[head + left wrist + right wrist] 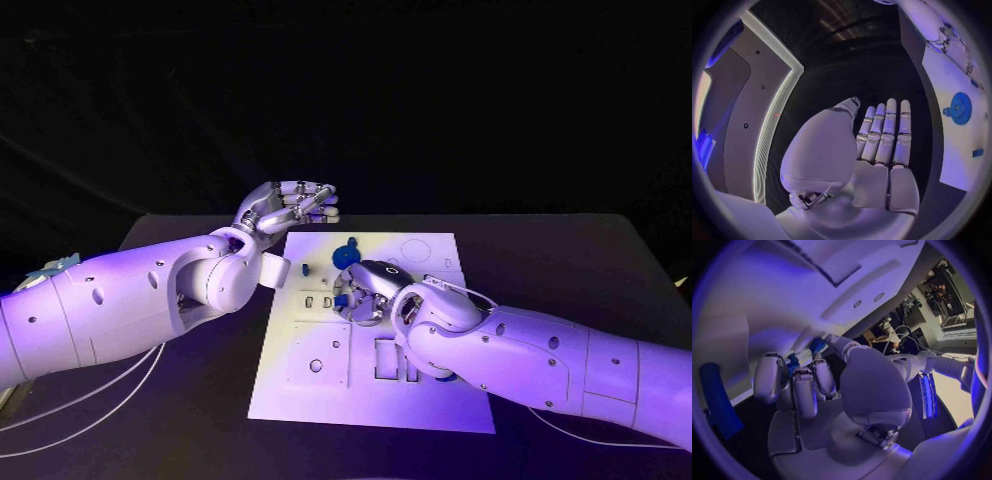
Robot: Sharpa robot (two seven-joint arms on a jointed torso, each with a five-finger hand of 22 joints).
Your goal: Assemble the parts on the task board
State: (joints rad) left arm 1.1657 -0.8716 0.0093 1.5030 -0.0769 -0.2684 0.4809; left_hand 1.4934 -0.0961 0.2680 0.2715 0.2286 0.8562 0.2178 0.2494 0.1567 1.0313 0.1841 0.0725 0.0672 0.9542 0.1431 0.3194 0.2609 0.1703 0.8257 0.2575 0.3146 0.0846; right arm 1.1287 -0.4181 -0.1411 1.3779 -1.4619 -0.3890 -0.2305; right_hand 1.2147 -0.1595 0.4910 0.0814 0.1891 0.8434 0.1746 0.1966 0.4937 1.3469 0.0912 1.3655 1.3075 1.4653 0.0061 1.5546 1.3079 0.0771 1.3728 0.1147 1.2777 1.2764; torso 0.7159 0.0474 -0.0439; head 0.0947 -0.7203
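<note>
1. Head view: the task board (325, 385) lies in the middle of the black table (577, 250). The left hand (293, 205) is raised off the board's far left corner, its fingers lying side by side and holding nothing. The right hand (369, 290) is held above the middle of the board, fingers curled downward. A round blue gear (346, 256) stands on the board just beyond the right hand; another small blue part (306, 268) sits to the left of it, near the board's left edge.

2. Left wrist view: the left hand (879, 145) is flat and straight, fingers together, with nothing in it. To one side lies the board (957, 115) with the blue gear (961, 107) on it (a small blue piece (977, 152) sits nearer the board's edge).

3. Right wrist view: the right hand (811, 390) has its fingers bent in above the board (786, 305), and a small blue part (817, 345) shows at the fingertips; whether it is pinched or merely touched I cannot tell. A long blue piece (720, 400) lies beside the hand.
</note>
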